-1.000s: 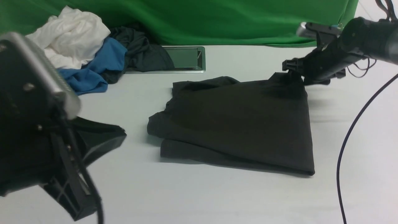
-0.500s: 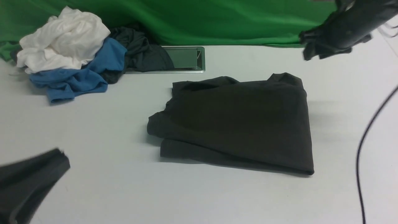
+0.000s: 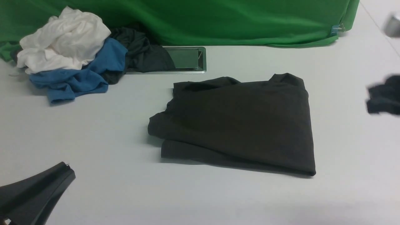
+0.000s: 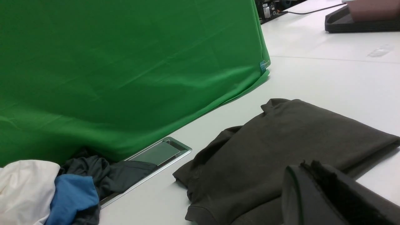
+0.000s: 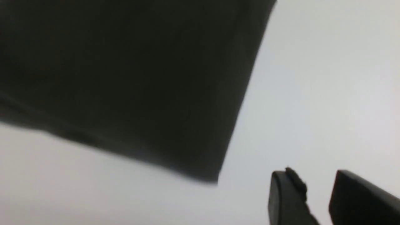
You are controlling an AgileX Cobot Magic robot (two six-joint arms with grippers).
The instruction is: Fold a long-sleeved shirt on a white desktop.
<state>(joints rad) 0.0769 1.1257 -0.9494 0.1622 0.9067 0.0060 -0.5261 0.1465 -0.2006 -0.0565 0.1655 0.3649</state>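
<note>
**Shirt lies folded mid-table, both hands clear of it**

Your long-sleeved shirt (image 3: 237, 125) sits folded into a rough rectangle in the middle of the white table (image 3: 125, 193), touched by neither hand. Your left hand (image 3: 67, 170) is off to the shirt's near left, well apart from it, its jaws pressed together and empty. Your right hand (image 5: 315, 200) hovers just off the shirt's right edge, over bare table, its jaws a little apart with nothing between them. Behind the shirt to the left lies a heap of white, blue and dark garments (image 3: 78, 59).
</note>
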